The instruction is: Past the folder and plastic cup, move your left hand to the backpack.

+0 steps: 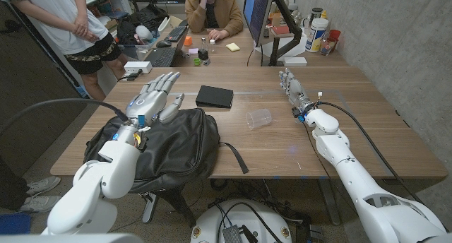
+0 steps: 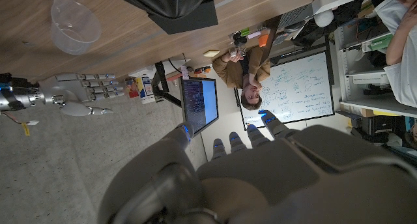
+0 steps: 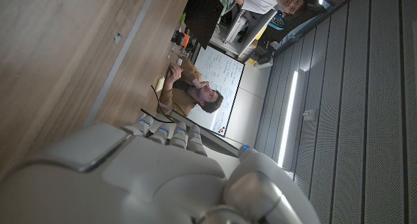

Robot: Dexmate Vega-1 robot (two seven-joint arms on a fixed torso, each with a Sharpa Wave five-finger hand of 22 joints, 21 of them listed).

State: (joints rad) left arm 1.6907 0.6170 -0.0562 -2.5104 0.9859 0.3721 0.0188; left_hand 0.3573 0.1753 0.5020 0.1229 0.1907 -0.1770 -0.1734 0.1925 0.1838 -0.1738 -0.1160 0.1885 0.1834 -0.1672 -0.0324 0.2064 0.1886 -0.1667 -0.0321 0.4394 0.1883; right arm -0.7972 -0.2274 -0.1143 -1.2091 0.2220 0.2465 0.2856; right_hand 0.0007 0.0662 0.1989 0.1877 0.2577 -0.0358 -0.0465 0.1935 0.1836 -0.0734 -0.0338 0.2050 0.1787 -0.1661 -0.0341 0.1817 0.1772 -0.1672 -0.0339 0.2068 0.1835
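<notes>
The black backpack (image 1: 173,147) lies at the table's front left. My left hand (image 1: 156,95) hovers over its far edge with fingers spread and nothing in them; whether it touches the bag I cannot tell. A black folder (image 1: 214,96) lies just right of that hand, and a clear plastic cup (image 1: 259,118) lies on its side further right. In the left wrist view the right hand shows beneath the cup (image 2: 75,25) and folder (image 2: 186,12). My right hand (image 1: 292,87) hovers over the table's right with straight fingers, empty; it also shows as the right hand (image 3: 163,178).
A backpack strap (image 1: 234,155) trails toward the front edge. A monitor (image 1: 258,13), keyboard (image 1: 162,56) and bottles (image 1: 318,31) stand at the back. One person (image 1: 212,10) sits behind the table; another (image 1: 67,24) stands at the back left.
</notes>
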